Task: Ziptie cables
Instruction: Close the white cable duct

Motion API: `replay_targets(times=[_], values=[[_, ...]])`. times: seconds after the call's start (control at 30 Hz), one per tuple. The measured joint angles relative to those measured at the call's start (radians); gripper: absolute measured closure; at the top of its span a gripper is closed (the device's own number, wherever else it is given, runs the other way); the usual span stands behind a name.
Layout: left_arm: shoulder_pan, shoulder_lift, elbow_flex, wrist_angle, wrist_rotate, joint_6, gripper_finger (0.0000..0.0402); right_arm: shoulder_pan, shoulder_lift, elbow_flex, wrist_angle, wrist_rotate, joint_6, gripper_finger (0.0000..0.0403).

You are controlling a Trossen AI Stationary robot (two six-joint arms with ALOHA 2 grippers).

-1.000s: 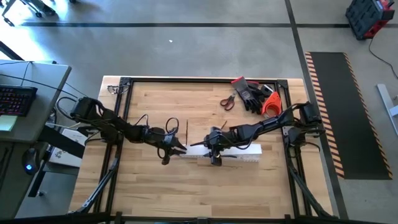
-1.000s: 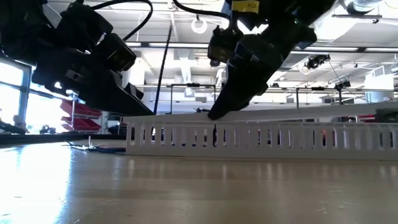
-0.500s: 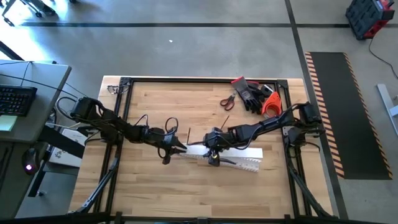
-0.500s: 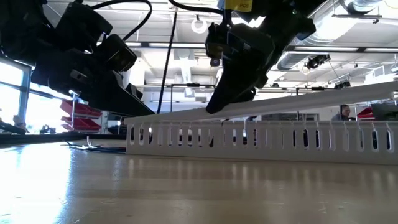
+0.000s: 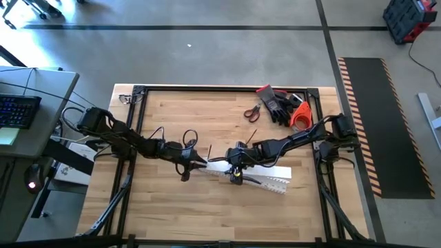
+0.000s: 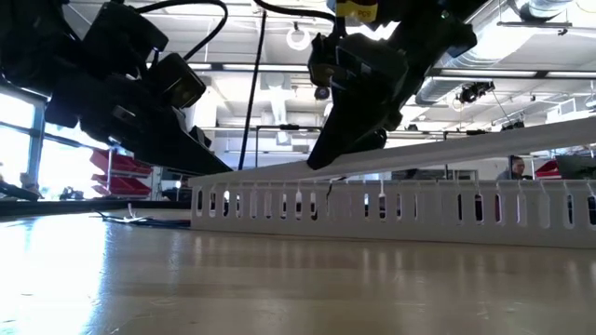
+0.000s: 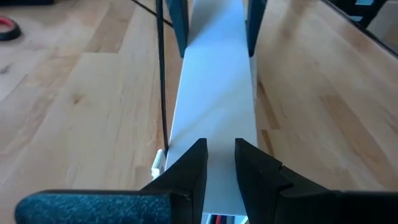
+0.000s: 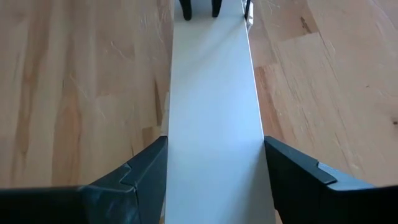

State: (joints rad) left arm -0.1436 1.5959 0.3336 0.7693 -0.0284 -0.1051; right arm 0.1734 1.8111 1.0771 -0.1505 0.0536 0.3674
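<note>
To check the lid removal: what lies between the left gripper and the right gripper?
The flat white strip spans from the right gripper to the left gripper, clearest in both wrist views.

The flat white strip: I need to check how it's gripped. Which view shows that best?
The right wrist view: the flat white strip fills the gap between the right gripper jaws. The left wrist view shows it lengthwise, the low view edge-on above the slotted channel, the high view small.

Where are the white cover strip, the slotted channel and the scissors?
white cover strip (image 8: 211,112): right wrist view, its flat top.
slotted channel (image 6: 391,207): low view, its slotted side wall.
scissors (image 5: 252,112): high view, red handles.
</note>
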Motion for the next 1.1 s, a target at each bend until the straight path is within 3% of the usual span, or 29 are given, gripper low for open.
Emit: replay_targets(times=[0.27, 0.47, 0.6, 0.73, 0.87, 1.0, 1.1], values=[[0.0, -0.001, -0.001, -0.031, -0.042, 0.001, 0.0342, 0.0, 0.0, 0.0, 0.001, 0.0, 0.034, 0.0189], [0.0, 0.0, -0.001, -0.051, -0.066, 0.031, 0.0355, 0.001, -0.009, 0.006, 0.033, -0.054, 0.029, 0.006], [-0.002, 0.0, -0.001, -0.051, -0.066, 0.055, 0.0359, 0.008, -0.03, 0.046, -0.014, -0.057, -0.003, 0.0016], [-0.002, 0.0, -0.001, -0.052, -0.063, 0.063, 0.036, 0.047, -0.093, 0.083, -0.143, 0.0, -0.005, 0.0015], [-0.002, 0.001, -0.002, -0.052, -0.06, 0.064, 0.036, 0.157, -0.144, 0.088, -0.209, 0.069, 0.06, 0.0034], [-0.002, 0.001, -0.002, -0.05, -0.06, 0.068, 0.036, 0.271, -0.14, 0.088, -0.154, 0.025, 0.252, 0.0068], [-0.003, 0.001, -0.002, -0.05, -0.06, 0.074, 0.036, 0.362, -0.093, 0.088, -0.108, 0.052, 0.431, 0.0098]])
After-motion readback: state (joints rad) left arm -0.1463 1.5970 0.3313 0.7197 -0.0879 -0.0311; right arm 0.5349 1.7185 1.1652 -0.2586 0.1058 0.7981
